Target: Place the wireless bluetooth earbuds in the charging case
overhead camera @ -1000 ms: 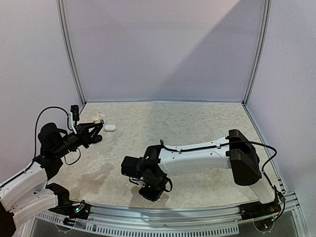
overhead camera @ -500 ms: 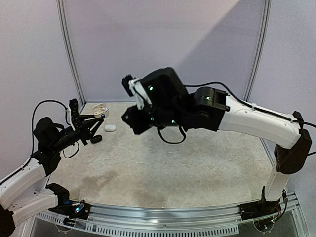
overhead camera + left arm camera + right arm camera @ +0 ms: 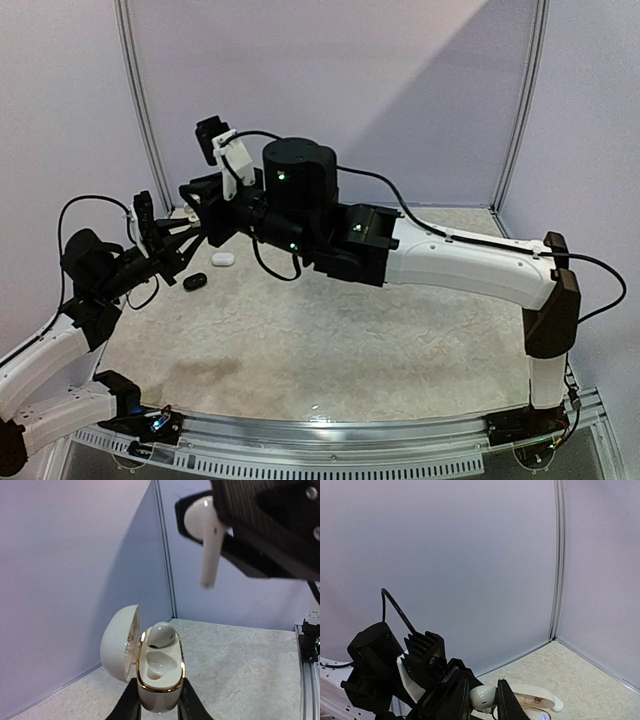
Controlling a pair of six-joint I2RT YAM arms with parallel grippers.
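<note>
My left gripper (image 3: 159,700) is shut on an open white charging case (image 3: 159,672) with a gold rim, held upright with its lid swung left. One white earbud (image 3: 161,634) sits in the case's far slot, and the near slot is empty. My right gripper (image 3: 482,702) is shut on a white earbud (image 3: 481,695). In the left wrist view that earbud (image 3: 206,540) hangs stem down, above and to the right of the case. In the top view the right gripper (image 3: 197,203) hovers just over the left gripper (image 3: 190,240) at the far left, and the case is mostly hidden.
A small white case (image 3: 222,259) and a small black object (image 3: 194,282) lie on the table just right of the left gripper. The left wall and corner post (image 3: 140,110) stand close behind both grippers. The right arm (image 3: 450,262) spans the table's middle.
The right arm swung from low at the table's front middle, up and across to the far left, above the left gripper. The left gripper and its case moved only slightly.
</note>
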